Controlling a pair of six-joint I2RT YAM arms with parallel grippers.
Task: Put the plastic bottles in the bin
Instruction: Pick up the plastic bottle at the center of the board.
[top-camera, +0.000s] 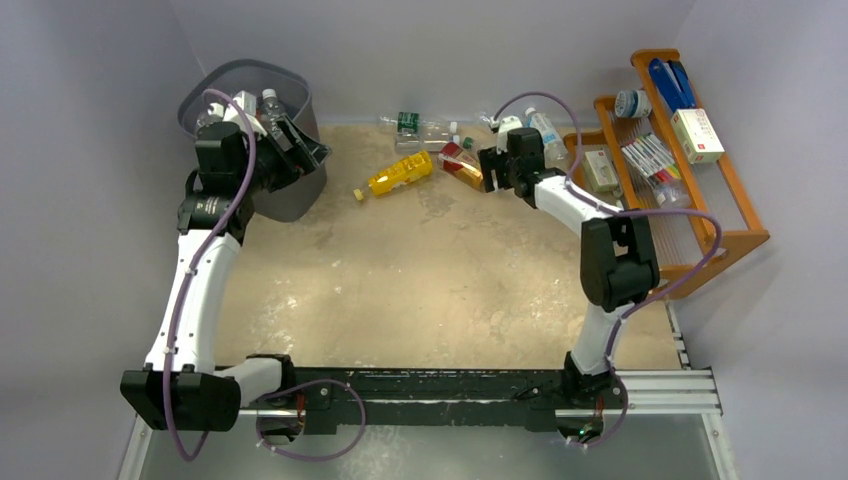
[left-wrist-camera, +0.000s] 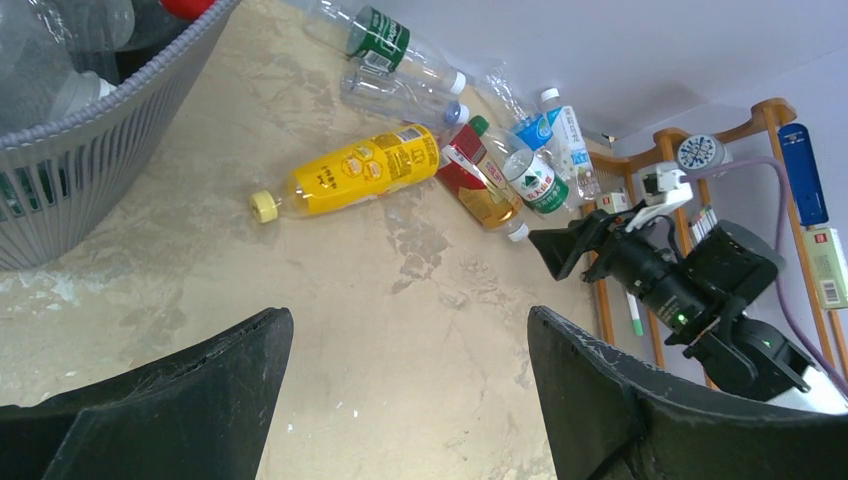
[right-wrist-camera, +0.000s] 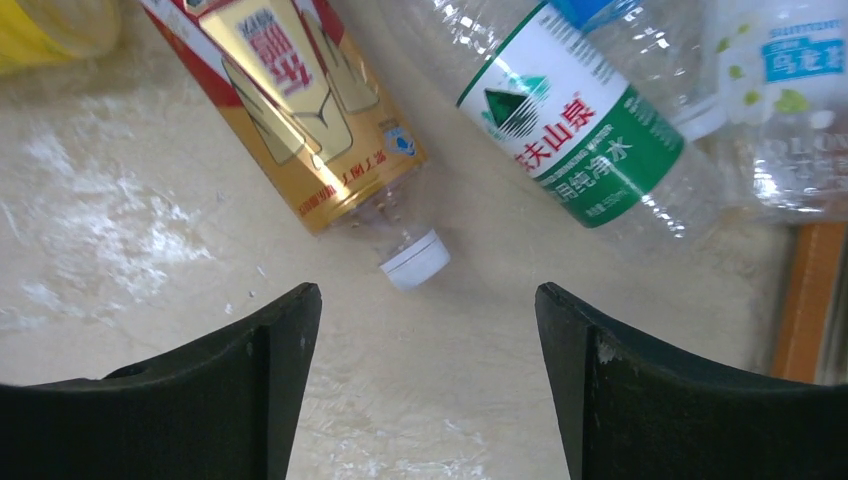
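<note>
The dark grey bin (top-camera: 293, 197) stands at the back left with several bottles inside (top-camera: 268, 101). My left gripper (top-camera: 303, 146) is open and empty at the bin's right side; in the left wrist view (left-wrist-camera: 410, 330) its jaws are spread over bare table. A yellow bottle (top-camera: 400, 173) (left-wrist-camera: 350, 170) lies between the grippers. My right gripper (top-camera: 487, 170) (right-wrist-camera: 428, 300) is open and empty, just short of the white cap (right-wrist-camera: 415, 260) of a red-and-gold labelled bottle (right-wrist-camera: 300, 110) (top-camera: 458, 163). A green-labelled clear bottle (right-wrist-camera: 580, 130) lies beside it.
More clear bottles lie along the back wall: one with a dark green label (top-camera: 410, 122) (left-wrist-camera: 385, 38), one plain (left-wrist-camera: 395, 92), one blue-labelled (top-camera: 547, 133) by the rack. The orange wooden rack (top-camera: 735, 190) with boxes and pens stands at the right; its edge (right-wrist-camera: 805, 300) shows close by.
</note>
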